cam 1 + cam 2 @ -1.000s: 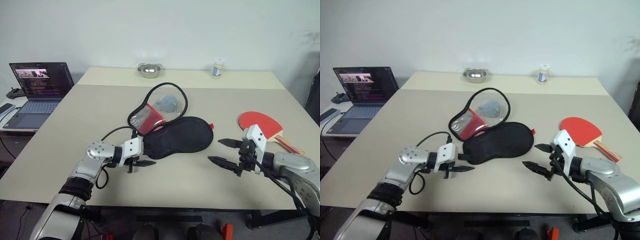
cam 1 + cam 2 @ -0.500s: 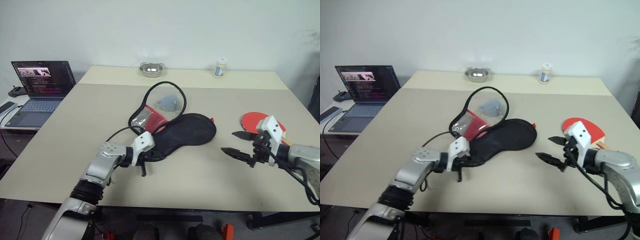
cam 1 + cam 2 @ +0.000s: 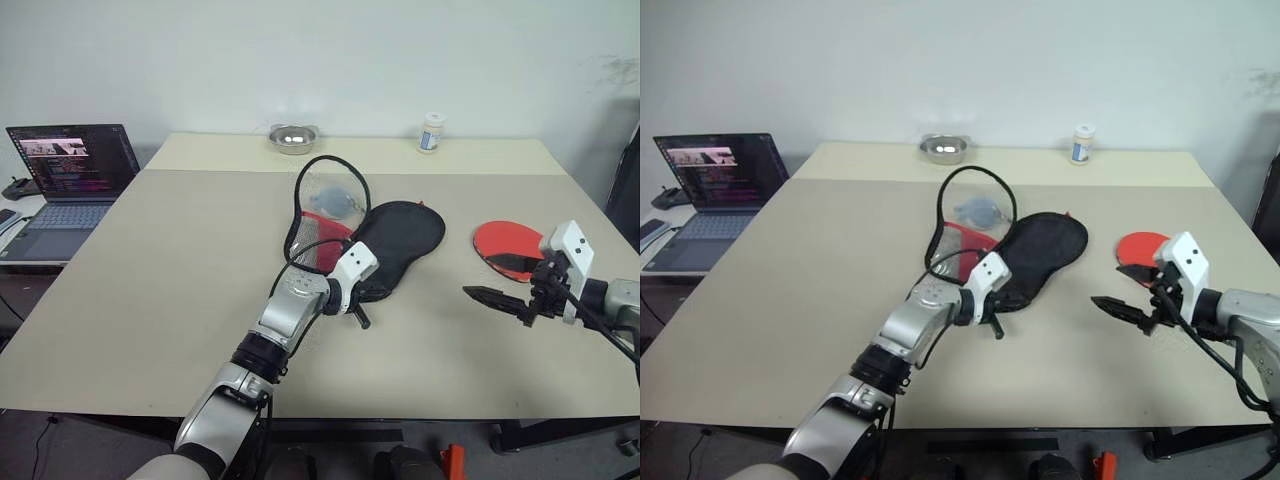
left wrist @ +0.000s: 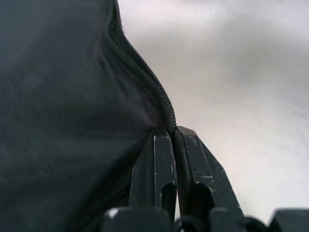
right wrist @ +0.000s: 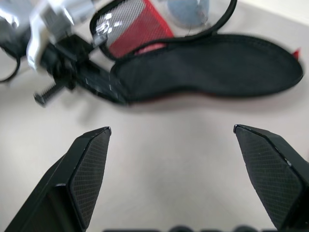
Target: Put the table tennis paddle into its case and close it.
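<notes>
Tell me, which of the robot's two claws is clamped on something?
The left gripper: its fingers pinch the case edge, while the right gripper hangs wide open.

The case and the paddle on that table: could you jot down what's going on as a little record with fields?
case: lies unzipped, black side up, red mesh flap raised behind it
paddle: flat on the table, red face up, outside the case
left gripper: shut on the case's near zip edge
right gripper: open, holding nothing, hovering just in front of the paddle
small grey pouch: behind the flap
far edge: metal bowl, small bottle
</notes>
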